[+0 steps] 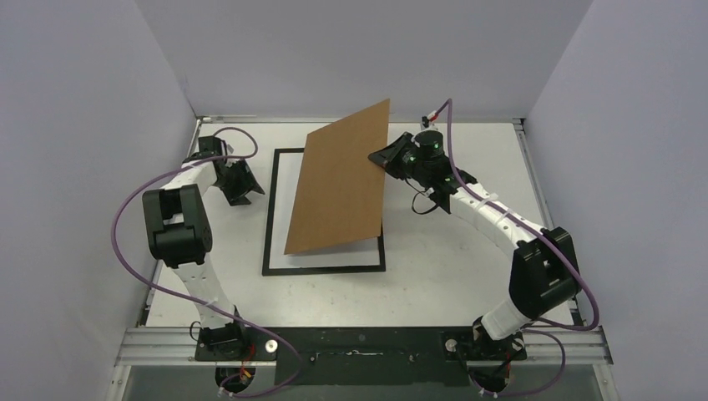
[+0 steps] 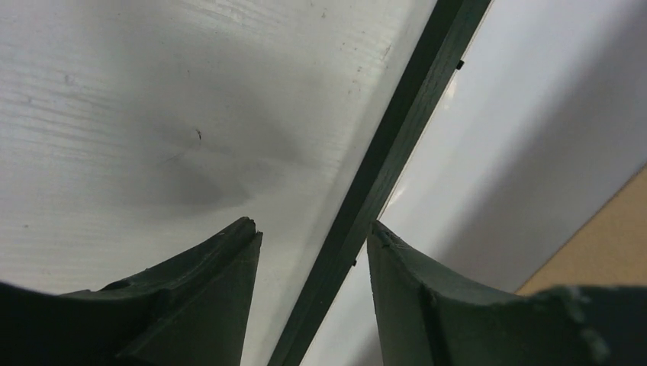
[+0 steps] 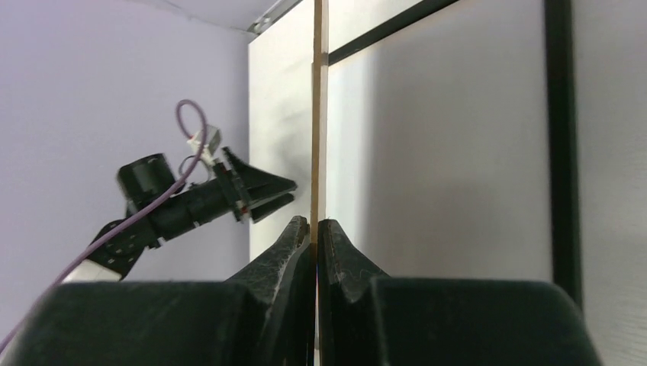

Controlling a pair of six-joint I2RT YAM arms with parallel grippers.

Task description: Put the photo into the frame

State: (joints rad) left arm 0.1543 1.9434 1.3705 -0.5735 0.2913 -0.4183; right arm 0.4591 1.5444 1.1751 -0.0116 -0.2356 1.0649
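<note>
Just outside the frame's [image 2: 404, 130] edge: left gripper [image 2: 311, 224].

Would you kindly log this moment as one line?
right gripper: shut on cardboard backing, tilted | left gripper: open beside frame | photo: unseen

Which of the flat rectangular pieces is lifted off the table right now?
The brown cardboard backing board: the right gripper pinches its right edge and it tilts up, while the thin black rectangular frame lies flat on the table.

Tilted cardboard backing [image 1: 338, 180] blocks frame [image 1: 326, 269] centre and right from above; left strip open.
</note>
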